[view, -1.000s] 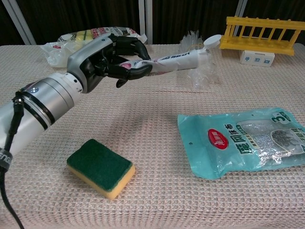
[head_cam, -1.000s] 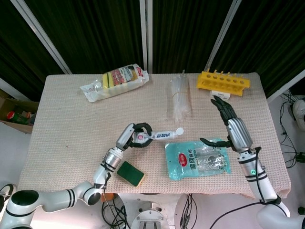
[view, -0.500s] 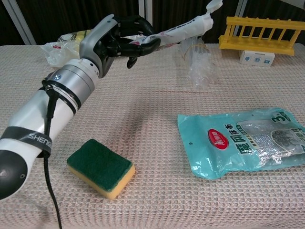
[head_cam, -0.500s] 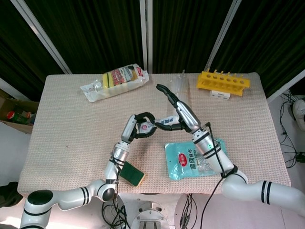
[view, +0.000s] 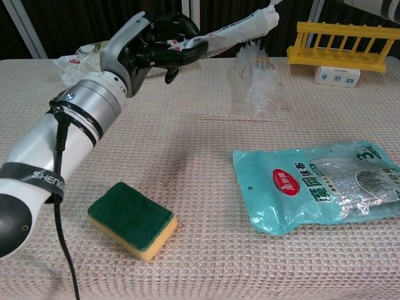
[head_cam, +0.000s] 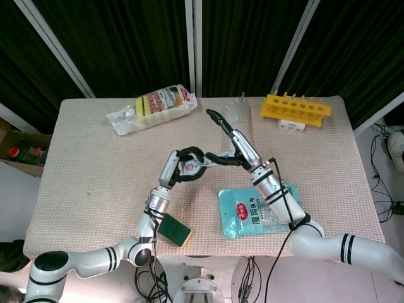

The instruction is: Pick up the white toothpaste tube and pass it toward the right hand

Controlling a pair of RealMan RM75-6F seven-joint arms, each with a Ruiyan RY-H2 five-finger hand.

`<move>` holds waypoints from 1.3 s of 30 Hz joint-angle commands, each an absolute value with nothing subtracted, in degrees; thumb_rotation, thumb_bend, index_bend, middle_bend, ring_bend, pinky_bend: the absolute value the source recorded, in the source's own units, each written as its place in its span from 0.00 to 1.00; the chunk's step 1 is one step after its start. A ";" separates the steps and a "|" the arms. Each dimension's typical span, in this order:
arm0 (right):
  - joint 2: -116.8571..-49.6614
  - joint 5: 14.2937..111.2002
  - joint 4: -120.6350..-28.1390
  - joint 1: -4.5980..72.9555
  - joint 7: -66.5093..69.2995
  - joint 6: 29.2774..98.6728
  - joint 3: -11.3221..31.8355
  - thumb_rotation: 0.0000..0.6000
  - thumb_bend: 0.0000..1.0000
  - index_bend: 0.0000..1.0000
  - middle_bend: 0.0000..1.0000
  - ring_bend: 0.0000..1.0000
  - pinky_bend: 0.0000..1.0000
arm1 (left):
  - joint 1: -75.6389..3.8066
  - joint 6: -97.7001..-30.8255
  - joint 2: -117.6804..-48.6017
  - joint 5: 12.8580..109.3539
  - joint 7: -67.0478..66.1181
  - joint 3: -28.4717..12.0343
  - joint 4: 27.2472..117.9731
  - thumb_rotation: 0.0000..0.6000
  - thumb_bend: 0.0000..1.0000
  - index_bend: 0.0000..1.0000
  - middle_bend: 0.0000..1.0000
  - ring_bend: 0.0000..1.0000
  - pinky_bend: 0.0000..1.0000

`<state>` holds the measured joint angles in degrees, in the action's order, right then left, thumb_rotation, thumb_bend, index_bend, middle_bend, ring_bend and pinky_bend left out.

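Observation:
My left hand (view: 156, 47) grips the white toothpaste tube (view: 234, 28) by its flat end and holds it well above the table, cap end pointing up and to the right, out of the chest view's top edge. In the head view the left hand (head_cam: 186, 167) is at the table's middle. The right hand (head_cam: 230, 144) is right beside it, fingers stretched out and apart over the tube's cap end. Only a short piece of the tube (head_cam: 202, 165) shows there; the right hand hides the remainder. Whether the right hand touches the tube I cannot tell.
A green and yellow sponge (view: 131, 220) lies front left, a teal pouch (view: 319, 184) front right. A clear bag of plastic tubes (view: 259, 78), a yellow rack (view: 340, 39) with a small white box (view: 336, 75), and a sponge pack (head_cam: 151, 108) stand along the back.
The right hand swung from the table's right side to the middle, up against the tube. The left hand lifted the tube higher, its cap end now out of the chest view.

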<state>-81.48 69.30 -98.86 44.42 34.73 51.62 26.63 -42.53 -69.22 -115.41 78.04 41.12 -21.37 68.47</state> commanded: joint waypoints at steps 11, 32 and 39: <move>-81.79 70.06 -96.30 43.49 39.85 51.73 25.17 0.40 0.00 0.00 0.00 0.00 0.00 | -42.37 -69.60 -114.77 78.02 42.90 -21.85 69.54 1.00 0.40 0.81 0.96 0.83 0.82; -84.24 72.24 -93.48 42.73 44.41 52.95 22.76 0.37 0.00 0.00 0.00 0.00 0.00 | -42.17 -69.64 -112.74 77.74 42.86 -22.16 72.78 1.00 0.41 0.81 0.96 0.83 0.82; -84.63 72.39 -92.55 42.22 46.33 53.18 22.35 0.37 0.00 0.00 0.00 0.00 0.00 | -42.15 -69.70 -112.54 77.84 43.24 -22.07 73.19 1.00 0.41 0.81 0.96 0.83 0.82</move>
<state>-84.51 72.31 -92.73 42.32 46.09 53.13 22.44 -42.15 -69.70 -112.54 77.83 43.24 -22.07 73.19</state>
